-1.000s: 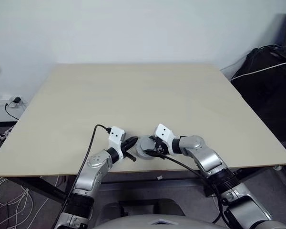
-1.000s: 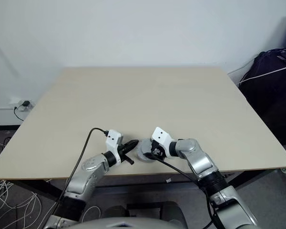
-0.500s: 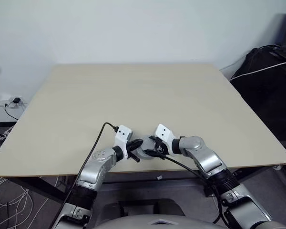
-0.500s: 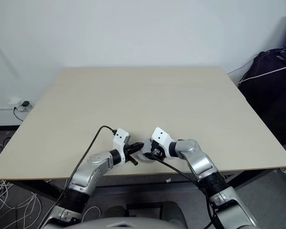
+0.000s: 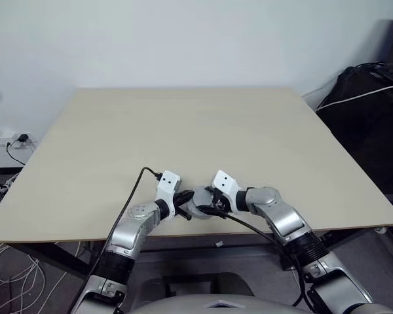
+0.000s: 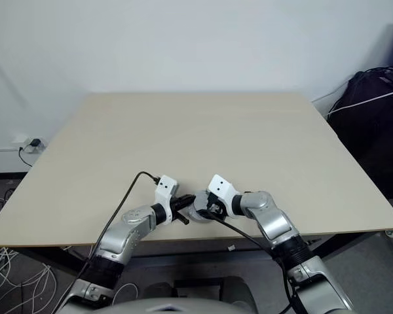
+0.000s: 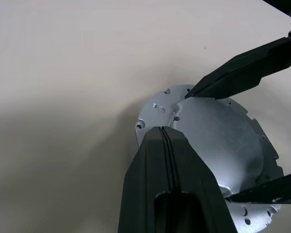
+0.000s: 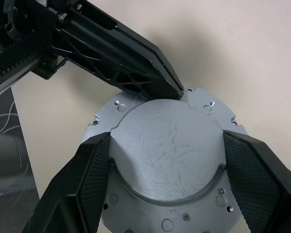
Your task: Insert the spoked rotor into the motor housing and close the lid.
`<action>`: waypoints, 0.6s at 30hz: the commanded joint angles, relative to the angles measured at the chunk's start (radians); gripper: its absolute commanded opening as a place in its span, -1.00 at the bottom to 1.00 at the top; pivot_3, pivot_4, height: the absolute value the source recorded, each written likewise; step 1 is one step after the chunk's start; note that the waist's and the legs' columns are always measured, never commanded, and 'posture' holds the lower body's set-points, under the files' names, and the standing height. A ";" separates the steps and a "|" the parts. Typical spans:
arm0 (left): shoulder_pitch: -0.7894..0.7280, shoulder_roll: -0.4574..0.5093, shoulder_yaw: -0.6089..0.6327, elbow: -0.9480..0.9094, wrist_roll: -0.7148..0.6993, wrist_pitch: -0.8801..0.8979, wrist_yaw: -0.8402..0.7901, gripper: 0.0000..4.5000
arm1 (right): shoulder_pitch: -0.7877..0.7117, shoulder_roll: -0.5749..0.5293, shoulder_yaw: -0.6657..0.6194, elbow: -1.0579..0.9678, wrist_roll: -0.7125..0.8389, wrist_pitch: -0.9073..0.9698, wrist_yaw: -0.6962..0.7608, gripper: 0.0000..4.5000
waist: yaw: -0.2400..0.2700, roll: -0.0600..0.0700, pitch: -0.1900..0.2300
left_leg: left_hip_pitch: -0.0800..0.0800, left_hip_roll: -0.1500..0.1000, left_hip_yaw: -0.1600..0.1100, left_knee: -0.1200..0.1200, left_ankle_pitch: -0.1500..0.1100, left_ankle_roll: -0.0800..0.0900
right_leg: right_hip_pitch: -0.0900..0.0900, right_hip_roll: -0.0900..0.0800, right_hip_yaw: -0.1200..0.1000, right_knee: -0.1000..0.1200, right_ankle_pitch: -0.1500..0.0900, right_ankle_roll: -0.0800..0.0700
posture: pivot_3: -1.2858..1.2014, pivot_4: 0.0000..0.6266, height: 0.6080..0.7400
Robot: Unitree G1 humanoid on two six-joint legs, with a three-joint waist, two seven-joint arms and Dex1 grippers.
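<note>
1. Left gripper (image 7: pixel 166 133), two black fingers pressed together w/ nothing between, now nearly sideways against rim of silvery-grey round metal lid (image 8: pixel 167 160); a sec ago stood just beside it, apart.
2. Right gripper (image 8: pixel 167 174) unchanged: fingers spread wide, one on each side of lid's raised centre, bracing it.
3. Lid sits near front edge of pale wooden table (image 5: pixel 183 131), about mid-width, flat on whatever is beneath; motor housing and spoked rotor not visible, prob. under lid.
4. Judgement: closed left tip looks set to press or nudge lid home; task near its end.
5. Around: rest of table bare; black bag (image 5: pixel 370 111) and cables off right edge, no obstruction.
</note>
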 commanded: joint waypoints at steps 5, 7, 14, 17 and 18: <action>0.010 0.007 -0.033 -0.008 0.004 0.019 -0.031 -1.00 | -0.002 0.010 0.020 -0.006 -0.009 0.024 0.008 0.43 | 0.000 0.000 0.000 | 0.002 0.000 0.000 0.000 0.000 0.000 | 0.002 0.000 0.000 0.000 0.000 0.000 | 0.03 -1.00 1.00; 0.011 0.007 -0.034 -0.008 0.004 0.017 -0.034 -1.00 | -0.005 0.012 0.018 -0.004 -0.009 0.027 0.005 0.43 | 0.000 0.000 0.000 | 0.003 0.000 0.000 0.000 0.000 0.000 | 0.003 0.000 0.000 0.000 0.000 0.000 | 0.03 -1.00 1.00; 0.014 0.004 -0.035 -0.009 0.006 0.018 -0.034 -1.00 | -0.011 0.021 0.005 0.001 -0.008 0.022 -0.004 0.99 | 0.002 0.000 0.000 | 0.003 0.000 0.000 0.000 0.000 0.000 | 0.004 0.000 0.000 0.000 0.000 0.000 | 0.03 -1.00 1.00; 0.017 0.002 -0.037 -0.011 0.007 0.018 -0.034 -1.00 | -0.009 0.026 0.000 -0.002 -0.003 0.004 -0.005 0.99 | 0.002 0.000 0.000 | 0.003 0.000 0.000 0.000 0.000 0.000 | 0.004 -0.001 0.000 -0.001 0.000 0.000 | 0.03 -1.00 1.00; 0.018 0.002 -0.037 -0.012 0.007 0.018 -0.034 -1.00 | -0.008 0.028 -0.002 -0.004 0.000 -0.002 -0.003 0.99 | 0.002 0.000 0.000 | 0.003 0.000 0.000 0.000 0.000 0.000 | 0.004 -0.001 0.000 -0.001 0.000 0.000 | 0.03 -1.00 1.00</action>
